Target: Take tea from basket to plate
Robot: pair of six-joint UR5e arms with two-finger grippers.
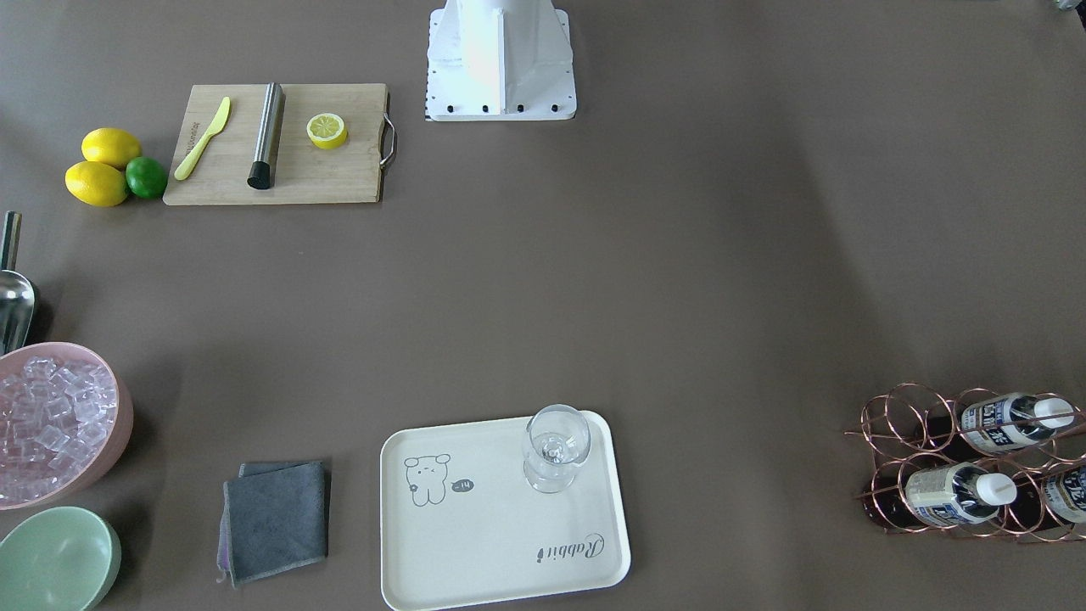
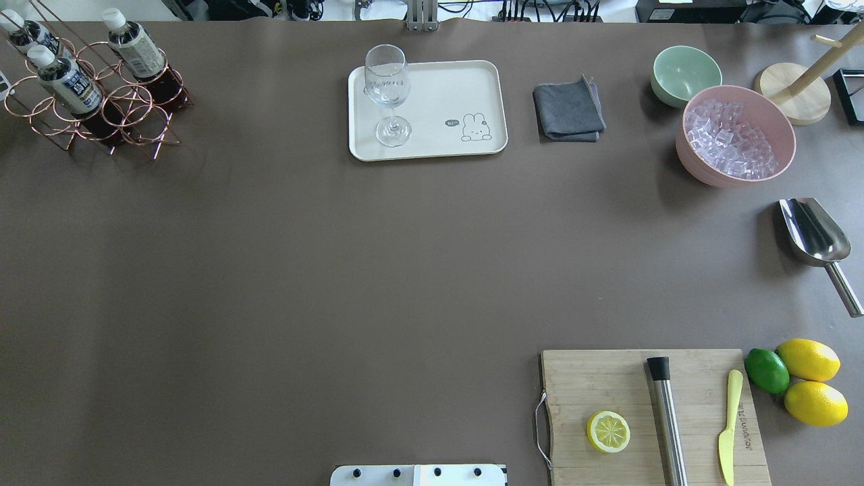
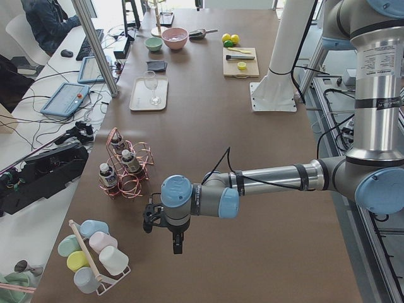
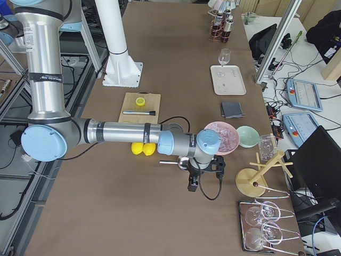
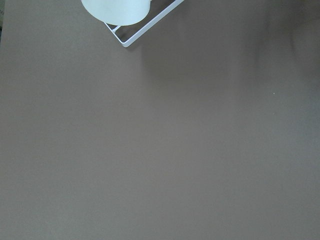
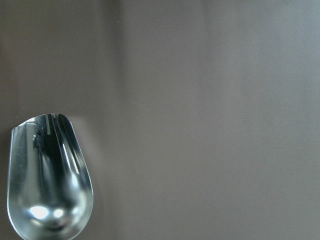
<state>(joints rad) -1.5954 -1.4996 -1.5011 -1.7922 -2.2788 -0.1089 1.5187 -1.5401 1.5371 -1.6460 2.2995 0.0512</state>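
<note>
The copper wire basket stands at the table's far left corner and also shows in the front view. It holds three alike tea bottles, for example one and another. The cream plate lies at the far middle and carries a wine glass. My left gripper hangs over bare table, nearer the camera than the basket. My right gripper hangs near the metal scoop. I cannot tell whether either is open or shut.
A cutting board bears a half lemon, a steel rod and a yellow knife. Lemons and a lime, a pink ice bowl, a green bowl, a grey cloth and the scoop lie to the right. A cup rack stands near the left gripper.
</note>
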